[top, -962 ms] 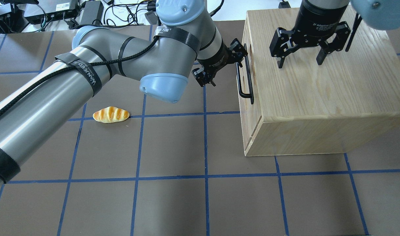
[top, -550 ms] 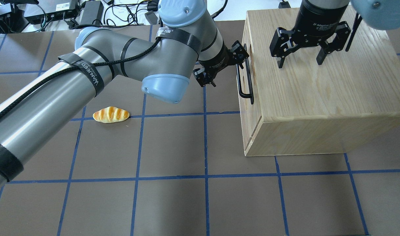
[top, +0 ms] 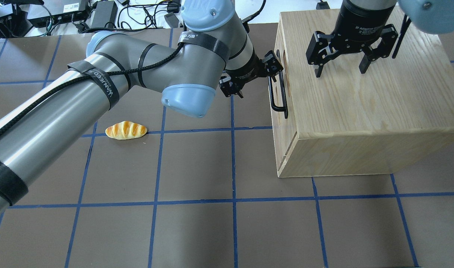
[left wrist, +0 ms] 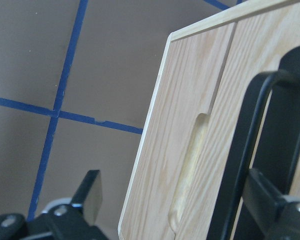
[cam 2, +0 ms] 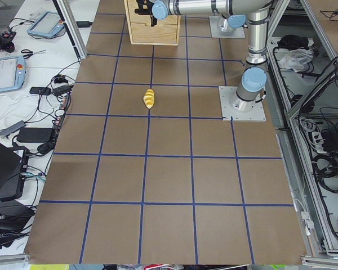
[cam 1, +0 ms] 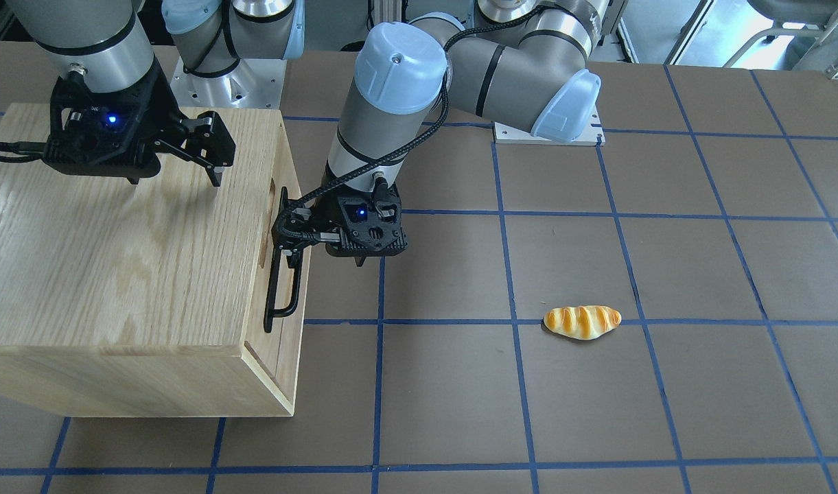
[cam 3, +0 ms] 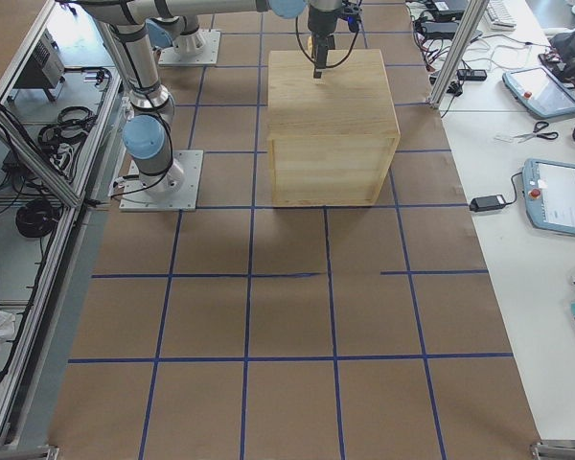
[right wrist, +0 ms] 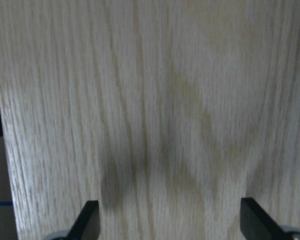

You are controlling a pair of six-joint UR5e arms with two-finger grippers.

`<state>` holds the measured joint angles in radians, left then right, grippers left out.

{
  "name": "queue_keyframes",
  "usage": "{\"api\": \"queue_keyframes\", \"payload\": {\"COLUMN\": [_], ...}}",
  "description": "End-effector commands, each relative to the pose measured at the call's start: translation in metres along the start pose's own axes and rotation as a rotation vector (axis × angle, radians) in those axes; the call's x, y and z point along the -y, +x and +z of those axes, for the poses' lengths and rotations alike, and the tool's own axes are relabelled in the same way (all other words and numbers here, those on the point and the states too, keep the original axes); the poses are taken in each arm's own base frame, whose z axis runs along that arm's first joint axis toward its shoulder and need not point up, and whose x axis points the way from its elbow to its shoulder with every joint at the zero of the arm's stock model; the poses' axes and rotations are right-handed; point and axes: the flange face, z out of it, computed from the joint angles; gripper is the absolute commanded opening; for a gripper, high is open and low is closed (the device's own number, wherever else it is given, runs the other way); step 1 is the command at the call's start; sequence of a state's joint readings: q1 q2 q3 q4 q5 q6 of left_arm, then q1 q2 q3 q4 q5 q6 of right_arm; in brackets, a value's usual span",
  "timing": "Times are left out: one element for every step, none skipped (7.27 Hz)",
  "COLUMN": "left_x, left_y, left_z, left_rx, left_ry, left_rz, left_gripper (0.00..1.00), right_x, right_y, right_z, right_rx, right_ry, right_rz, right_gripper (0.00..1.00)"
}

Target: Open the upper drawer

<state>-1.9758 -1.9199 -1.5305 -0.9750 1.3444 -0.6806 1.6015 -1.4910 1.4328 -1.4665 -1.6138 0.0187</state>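
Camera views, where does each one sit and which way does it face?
Front-facing: across the table, facing robot; both arms.
Overhead: behind robot, looking down; left tool at bar handle.
Exterior left: table's left end; left arm nearer.
Exterior right: opposite end; right arm nearer.
Left wrist: faces upper drawer; own fingers.
Right wrist: down onto cabinet top; right tool.
Shared: front-facing and overhead both show bread.

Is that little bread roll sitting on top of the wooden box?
No, the bread roll lies on the brown table, well apart from the wooden box.
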Motion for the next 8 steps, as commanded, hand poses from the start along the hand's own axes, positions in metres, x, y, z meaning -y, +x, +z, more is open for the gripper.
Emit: {"api": "queue_keyframes", "payload": {"left_x": [0.001, 0.001, 0.0, -0.001, 0.0, 0.001, 0.007, 0.01], "left_y": [-0.001, -0.002, -0.003, -0.006, -0.007, -0.008, -0.013, -0.016], "left_z": [-0.001, 0.0, -0.002, 0.0, 0.002, -0.003, -0.007, -0.006], "left_rx": [0.003, 0.009, 0.009, 0.013, 0.015, 0.011, 0.01, 0.01], "left_ry": [0.003, 0.0, 0.001, -0.003, -0.005, 0.0, 0.007, 0.005], "left_rz": [0.085, 0.125, 0.168, 0.26, 0.27, 0.273, 0.264, 0.257], "left_gripper": [1.0, 1.0, 1.0, 1.0, 1.0, 1.0, 1.0, 1.0], "right_x": [0.0, 0.0, 0.0, 0.0, 0.0, 0.0, 0.0, 0.0], "right_y": [0.0, 0.0, 0.0, 0.0, 0.0, 0.0, 0.0, 0.0], "right_z": [0.0, 0.0, 0.0, 0.001, 0.001, 0.0, 0.0, 0.0], "right_rx": [0.0, 0.0, 0.0, 0.0, 0.0, 0.0, 0.0, 0.0], "right_ry": [0.0, 0.0, 0.0, -0.002, -0.002, 0.0, 0.0, 0.0], "right_rz": [0.0, 0.001, 0.001, 0.001, 0.0, 0.0, 0.001, 0.0], "right_gripper": [1.0, 1.0, 1.0, 1.0, 1.0, 1.0, 1.0, 1.0]}}
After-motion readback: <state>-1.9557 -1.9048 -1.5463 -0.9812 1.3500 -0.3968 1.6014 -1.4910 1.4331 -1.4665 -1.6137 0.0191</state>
